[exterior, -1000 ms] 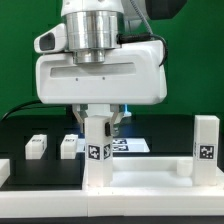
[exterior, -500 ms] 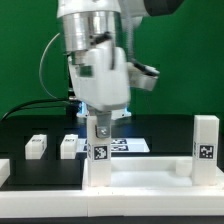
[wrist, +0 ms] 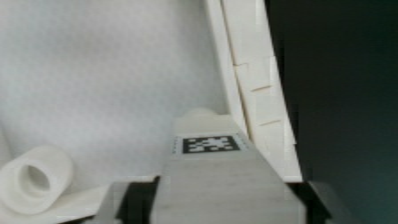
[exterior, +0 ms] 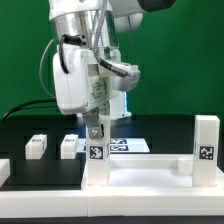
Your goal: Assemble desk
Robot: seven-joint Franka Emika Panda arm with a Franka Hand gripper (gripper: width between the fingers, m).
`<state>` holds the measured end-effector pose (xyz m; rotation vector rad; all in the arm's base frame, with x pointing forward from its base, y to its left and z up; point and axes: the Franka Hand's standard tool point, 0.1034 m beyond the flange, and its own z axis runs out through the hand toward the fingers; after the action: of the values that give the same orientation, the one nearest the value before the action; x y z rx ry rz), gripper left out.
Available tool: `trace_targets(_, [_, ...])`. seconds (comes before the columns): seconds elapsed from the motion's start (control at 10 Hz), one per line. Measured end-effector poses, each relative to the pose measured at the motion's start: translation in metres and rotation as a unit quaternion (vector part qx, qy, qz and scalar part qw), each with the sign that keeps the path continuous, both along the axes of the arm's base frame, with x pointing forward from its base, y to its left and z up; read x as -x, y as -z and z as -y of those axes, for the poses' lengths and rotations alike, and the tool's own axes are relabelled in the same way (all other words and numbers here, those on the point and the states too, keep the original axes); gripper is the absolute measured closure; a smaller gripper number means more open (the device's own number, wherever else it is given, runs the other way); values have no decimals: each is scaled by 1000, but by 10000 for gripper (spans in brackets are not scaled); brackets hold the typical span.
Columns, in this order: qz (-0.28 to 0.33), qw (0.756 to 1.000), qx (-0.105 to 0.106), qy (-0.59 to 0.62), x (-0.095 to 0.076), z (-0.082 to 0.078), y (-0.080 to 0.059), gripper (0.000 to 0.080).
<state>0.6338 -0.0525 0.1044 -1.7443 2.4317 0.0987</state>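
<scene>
The white desk top (exterior: 140, 182) lies flat at the front, its rim up. One square white leg (exterior: 97, 160) with a marker tag stands upright on it at the exterior view's left. A second tagged leg (exterior: 205, 146) stands at the right. My gripper (exterior: 97, 128) comes down from above and is shut on the top of the left leg. In the wrist view the gripper (wrist: 226, 205) has a dark finger on each side of the leg (wrist: 217, 165), whose tag faces the camera. Beneath lies the desk top (wrist: 98, 90) with a round socket (wrist: 31, 181).
Two loose white legs (exterior: 37, 146) (exterior: 68, 146) lie on the black table behind the desk top at the exterior view's left. The marker board (exterior: 130, 146) lies flat behind the held leg. A green backdrop closes the back.
The wrist and hand have turned about the upright leg, from broad side on to narrow side on. The leg stays standing at the same spot.
</scene>
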Motion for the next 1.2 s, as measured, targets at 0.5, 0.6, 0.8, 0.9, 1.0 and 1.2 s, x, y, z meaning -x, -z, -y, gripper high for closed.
trace_targets(0.5, [7,1000,-2,-7,-2,-8,-10,203])
trace_targets(0.6, [17,1000,-9,-10,-2,-18,-28,161])
trace_targets(0.8, [28,999,-15,-20,-4,-32,-46,153])
trace_targets(0.9, [27,999,-14,-21,-3,-31,-44,153])
trace_targets(1.0, [26,999,-14,-21,-3,-32,-43,150])
trace_targets(1.2, [26,999,-14,-22,-3,-32,-43,150])
